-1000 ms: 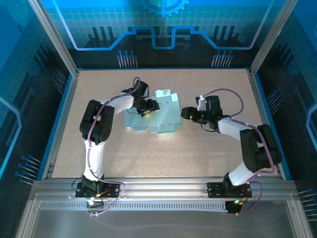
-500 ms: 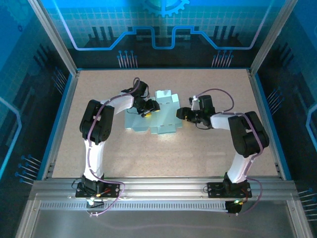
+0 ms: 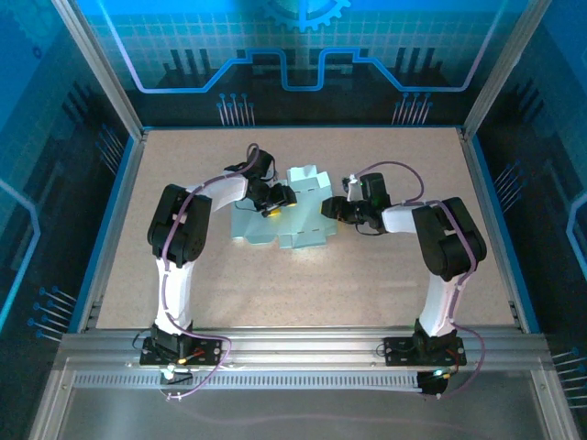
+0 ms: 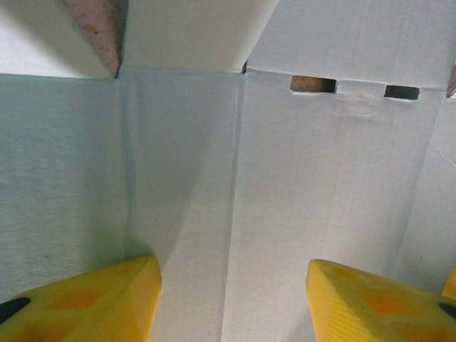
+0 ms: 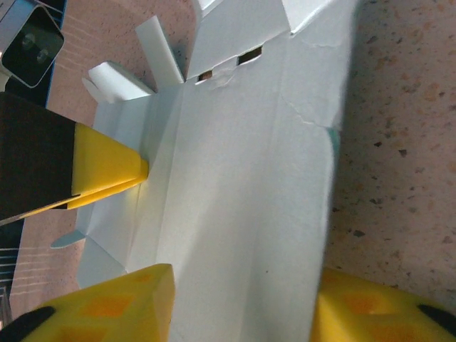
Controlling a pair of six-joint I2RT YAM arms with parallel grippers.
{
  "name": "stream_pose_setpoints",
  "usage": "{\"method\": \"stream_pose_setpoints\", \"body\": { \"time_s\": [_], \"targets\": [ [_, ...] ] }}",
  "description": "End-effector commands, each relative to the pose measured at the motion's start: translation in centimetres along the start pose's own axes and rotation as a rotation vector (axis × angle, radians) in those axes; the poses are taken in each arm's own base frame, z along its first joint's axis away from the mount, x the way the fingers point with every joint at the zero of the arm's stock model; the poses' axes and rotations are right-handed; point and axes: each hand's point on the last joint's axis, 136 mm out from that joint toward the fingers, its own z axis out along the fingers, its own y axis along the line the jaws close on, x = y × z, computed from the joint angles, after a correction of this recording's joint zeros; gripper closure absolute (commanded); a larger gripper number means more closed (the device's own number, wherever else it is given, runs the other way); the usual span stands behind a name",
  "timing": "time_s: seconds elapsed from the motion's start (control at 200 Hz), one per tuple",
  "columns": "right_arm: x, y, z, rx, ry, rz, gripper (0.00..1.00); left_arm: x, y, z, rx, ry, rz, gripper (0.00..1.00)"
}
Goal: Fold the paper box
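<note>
paper box [image 3: 292,218] is a pale die-cut sheet, mostly flat, a few flaps lifted; it lies on the table [image 3: 394,275], mid-width and slightly toward the far side, between the two arms; we see two small slots [image 4: 313,84] cut along one crease; left gripper [image 3: 275,200] sits over the sheet's left half, yellow fingers [image 4: 107,299] spread, nothing pinched between them; right gripper [image 3: 332,209] is at the sheet's right edge, jaws apart, straddling that edge, one side over card, the other over bare table; not clamped on anything.
</note>
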Motion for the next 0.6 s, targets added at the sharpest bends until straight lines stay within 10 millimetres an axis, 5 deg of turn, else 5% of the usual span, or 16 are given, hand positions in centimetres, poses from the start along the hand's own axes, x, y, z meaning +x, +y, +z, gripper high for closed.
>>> {"method": "stream_pose_setpoints", "body": {
  "time_s": [0.0,0.29,0.595],
  "targets": [
    [-0.5,0.4,0.6,-0.008,-0.007,-0.028,0.59,2.2,1.8,0.8,-0.04,0.087,-0.055,0.42],
    [-0.4,-0.7,0.6,0.062,-0.014,-0.023,1.0,2.1,1.4,0.4,-0.033,0.081,-0.045,0.39],
    [0.8,-0.6,-1.9,0.203,0.044,-0.138,1.0,1.3,-0.6,-3.9,0.001,-0.043,-0.001,0.08]
  ]
}}
